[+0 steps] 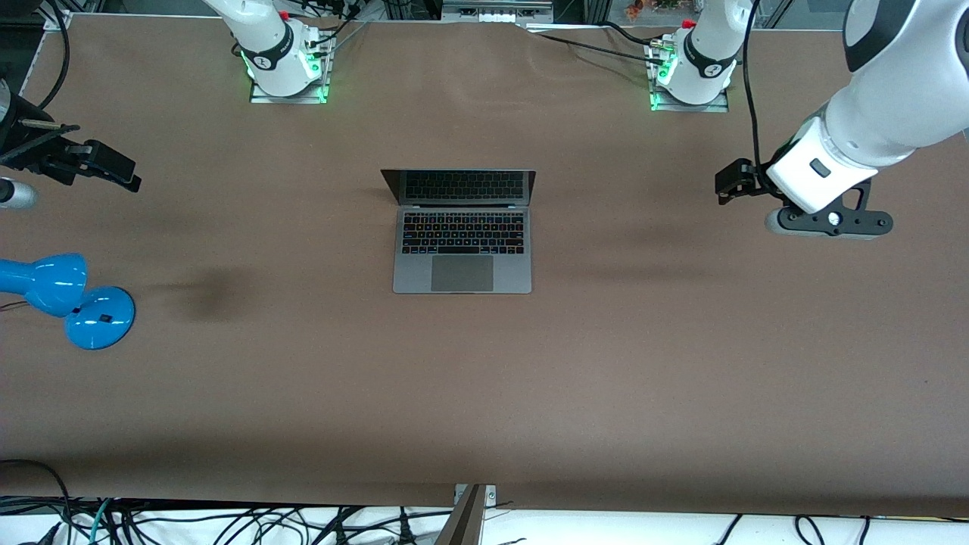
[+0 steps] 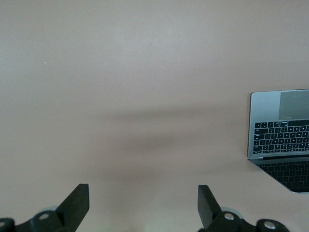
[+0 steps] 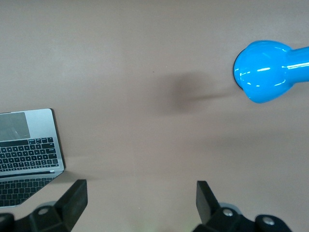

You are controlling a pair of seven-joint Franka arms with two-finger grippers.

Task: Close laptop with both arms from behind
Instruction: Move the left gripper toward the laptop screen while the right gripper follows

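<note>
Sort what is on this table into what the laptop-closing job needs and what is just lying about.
Needed:
- laptop, lid open, mid-table
- left gripper, open, over bare table toward the left arm's end
- right gripper, open, over bare table toward the right arm's end

Lying about:
- blue lamp

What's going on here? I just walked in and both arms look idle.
Nothing is being handled yet. The laptop sits open in the middle of the table. The left gripper and right gripper both hang open and empty above bare table toward their own ends, well clear of the laptop. A blue lamp stands near the right arm's end.
</note>
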